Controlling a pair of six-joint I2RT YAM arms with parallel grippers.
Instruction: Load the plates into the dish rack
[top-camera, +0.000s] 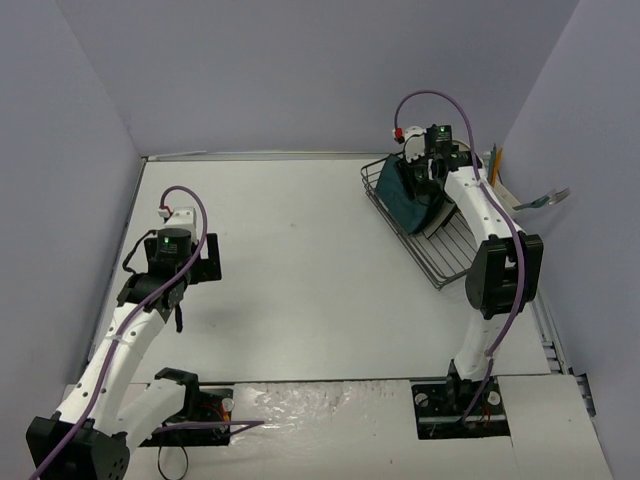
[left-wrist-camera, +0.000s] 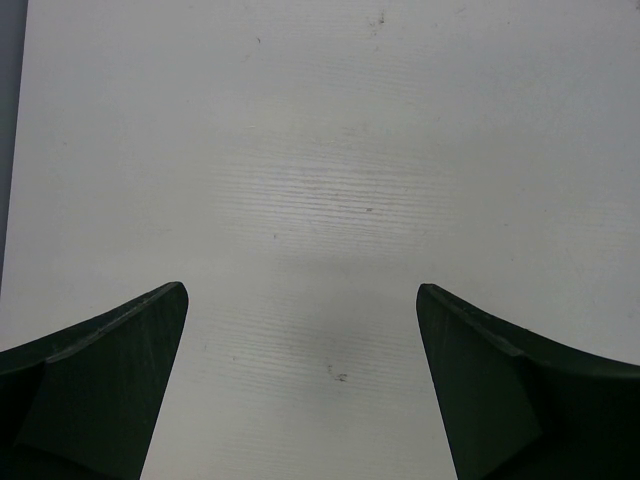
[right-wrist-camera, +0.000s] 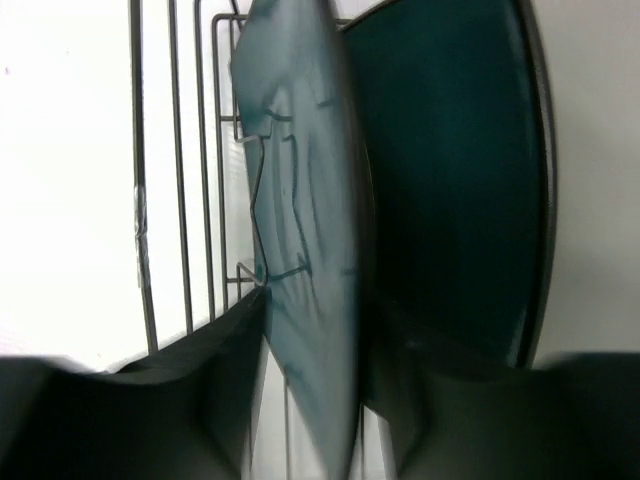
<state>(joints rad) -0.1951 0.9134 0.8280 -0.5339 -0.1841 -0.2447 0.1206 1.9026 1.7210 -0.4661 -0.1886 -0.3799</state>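
The dish rack (top-camera: 445, 250), a dark wire basket, stands at the far right of the table. Dark teal plates (top-camera: 403, 190) stand on edge in its far end, with a white plate (top-camera: 438, 218) behind them. My right gripper (top-camera: 427, 172) is above these plates. In the right wrist view it (right-wrist-camera: 318, 305) is opening around the edge of a teal plate (right-wrist-camera: 305, 230), held upright over the rack wires (right-wrist-camera: 180, 200), next to a darker teal plate (right-wrist-camera: 450, 180). My left gripper (top-camera: 170, 300) (left-wrist-camera: 300, 290) is open and empty over bare table at the left.
Utensils (top-camera: 495, 165) and a fork (top-camera: 545, 198) stick out beside the rack's right side, by the right wall. Walls close the table on the left, back and right. The white table (top-camera: 300, 260) lies between the arms.
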